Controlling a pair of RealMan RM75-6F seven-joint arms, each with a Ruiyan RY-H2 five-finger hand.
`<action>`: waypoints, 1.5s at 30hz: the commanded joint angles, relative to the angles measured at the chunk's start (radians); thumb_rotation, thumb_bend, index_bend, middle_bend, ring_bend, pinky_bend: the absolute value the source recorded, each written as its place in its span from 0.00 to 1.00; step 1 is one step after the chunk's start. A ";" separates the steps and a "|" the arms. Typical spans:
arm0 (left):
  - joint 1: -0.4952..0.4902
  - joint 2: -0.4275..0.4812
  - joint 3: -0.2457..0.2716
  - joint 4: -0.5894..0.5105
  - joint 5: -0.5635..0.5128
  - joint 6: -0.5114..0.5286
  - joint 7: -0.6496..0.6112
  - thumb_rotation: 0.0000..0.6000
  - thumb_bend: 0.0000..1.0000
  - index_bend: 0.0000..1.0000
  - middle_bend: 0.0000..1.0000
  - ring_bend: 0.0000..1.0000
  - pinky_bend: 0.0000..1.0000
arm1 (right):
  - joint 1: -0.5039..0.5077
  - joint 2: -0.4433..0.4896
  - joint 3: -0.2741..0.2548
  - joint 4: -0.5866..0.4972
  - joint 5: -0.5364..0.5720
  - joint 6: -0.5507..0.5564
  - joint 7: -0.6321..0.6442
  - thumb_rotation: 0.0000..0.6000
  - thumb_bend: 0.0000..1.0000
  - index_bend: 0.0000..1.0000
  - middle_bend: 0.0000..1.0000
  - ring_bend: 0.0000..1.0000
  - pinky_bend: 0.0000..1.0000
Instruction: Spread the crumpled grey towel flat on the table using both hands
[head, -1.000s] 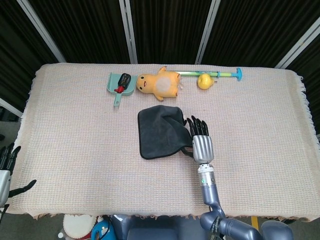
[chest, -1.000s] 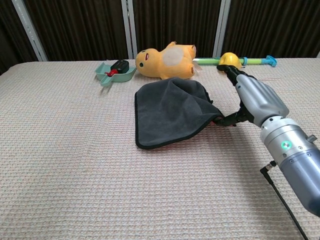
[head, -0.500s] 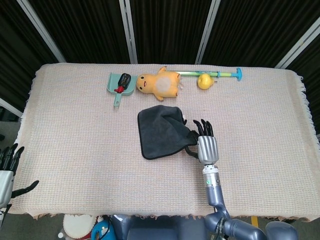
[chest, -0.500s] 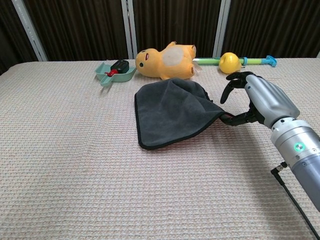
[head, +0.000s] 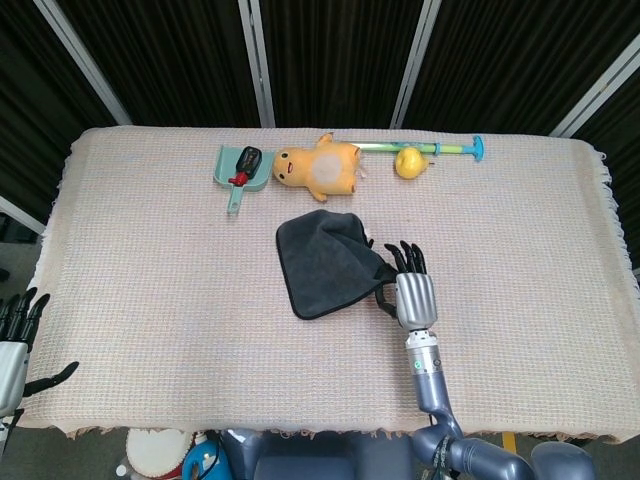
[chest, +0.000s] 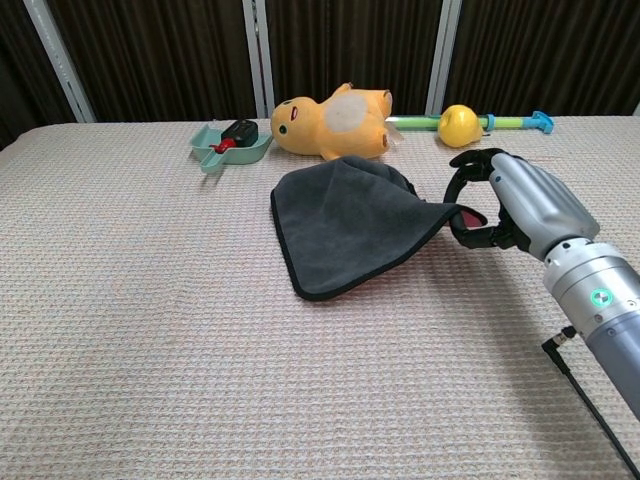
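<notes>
My right hand (chest: 500, 205) pinches a corner of the soft grey towel (chest: 345, 225) over the beige waffle-weave table cover (chest: 150, 300), black curtains behind

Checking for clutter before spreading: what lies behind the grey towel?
Behind the grey towel lies a yellow plush toy, apart from it. The table under the towel is covered, so anything beneath is unseen.

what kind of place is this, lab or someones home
Most likely a robot lab or data-collection booth, not a home: black curtains on metal frames wall in the cloth-covered table, and props line its far edge, a plush toy and a small dustpan.
</notes>
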 joint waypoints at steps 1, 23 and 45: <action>0.000 0.000 0.000 0.000 0.000 0.000 -0.001 1.00 0.00 0.00 0.00 0.00 0.00 | 0.001 0.002 -0.002 0.000 0.000 0.000 0.001 1.00 0.60 0.54 0.20 0.09 0.06; -0.004 -0.002 0.002 0.002 0.000 -0.008 -0.003 1.00 0.00 0.00 0.00 0.00 0.00 | 0.084 0.157 0.047 -0.264 -0.082 0.033 -0.194 1.00 0.60 0.54 0.20 0.09 0.06; -0.036 -0.020 -0.010 0.010 -0.025 -0.063 -0.014 1.00 0.01 0.00 0.00 0.00 0.00 | 0.231 0.150 0.164 -0.347 0.027 -0.051 -0.441 1.00 0.60 0.55 0.20 0.09 0.06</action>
